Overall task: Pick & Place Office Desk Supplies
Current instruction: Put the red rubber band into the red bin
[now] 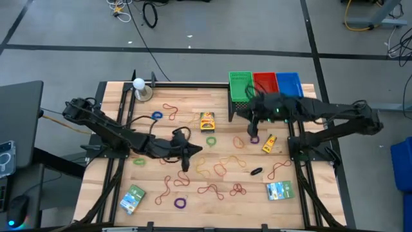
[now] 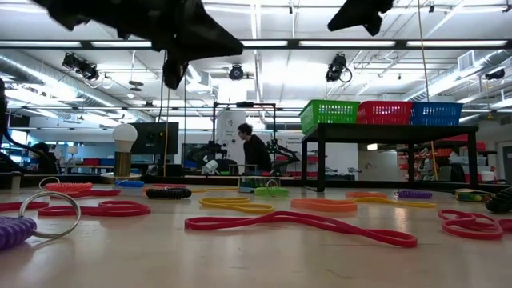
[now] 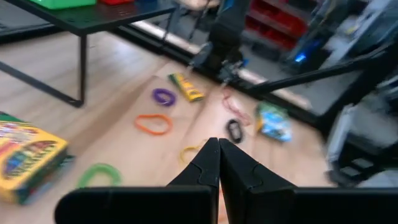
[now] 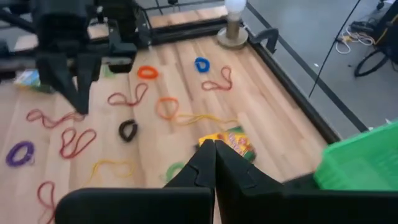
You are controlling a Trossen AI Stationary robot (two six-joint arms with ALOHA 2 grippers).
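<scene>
Left gripper [image 1: 185,162] clenched, empty, left of yellow cardboard crayon box [image 1: 206,120]. Right gripper [image 1: 255,132] clenched, empty, right of that box

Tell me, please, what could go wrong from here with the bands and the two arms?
1. Both pincers, left and right, are shut and empty, so either must open before it can grasp.
2. Red bands and yellow bands lie separate but near one another, so one pick may drag several.
3. The bands are flat and thin on the table; fingers may slip off or scrape the wood.

yellow crayon box [image 1: 206,120], green, red, blue baskets [image 1: 264,84]
</scene>
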